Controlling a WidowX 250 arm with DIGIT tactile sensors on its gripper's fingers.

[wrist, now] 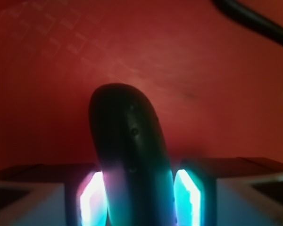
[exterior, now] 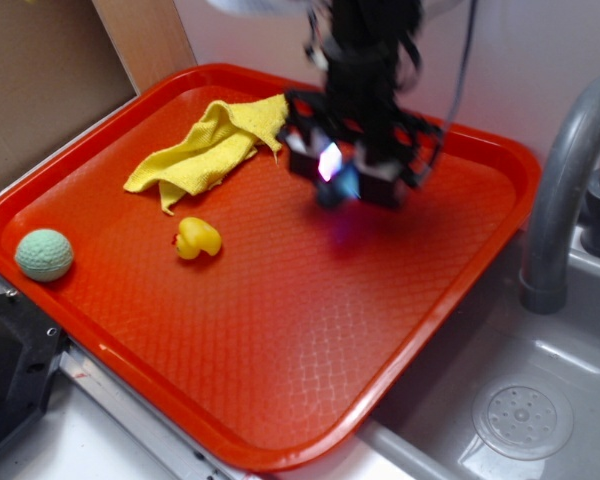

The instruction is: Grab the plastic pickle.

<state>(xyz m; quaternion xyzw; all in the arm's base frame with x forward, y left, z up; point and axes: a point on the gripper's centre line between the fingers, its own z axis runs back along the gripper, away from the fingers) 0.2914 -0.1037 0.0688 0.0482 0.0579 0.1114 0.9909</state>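
The plastic pickle (wrist: 127, 155) is a dark blue-green oblong. In the wrist view it stands lengthwise between my two glowing pads, its rounded end pointing away over the red tray (wrist: 61, 70). The left pad (wrist: 92, 200) and right pad (wrist: 188, 200) press against its sides. My gripper (wrist: 139, 200) is shut on it. In the exterior view my gripper (exterior: 337, 175) is low over the far middle of the tray (exterior: 280, 330). The fingers and glow mostly hide the pickle there. I cannot tell whether it is off the tray surface.
A yellow cloth (exterior: 205, 150) lies at the tray's far left, close to my gripper. A yellow rubber duck (exterior: 197, 239) sits mid-left and a pale green dimpled ball (exterior: 44, 254) at the left edge. A grey faucet (exterior: 565, 190) and sink (exterior: 520, 410) are to the right.
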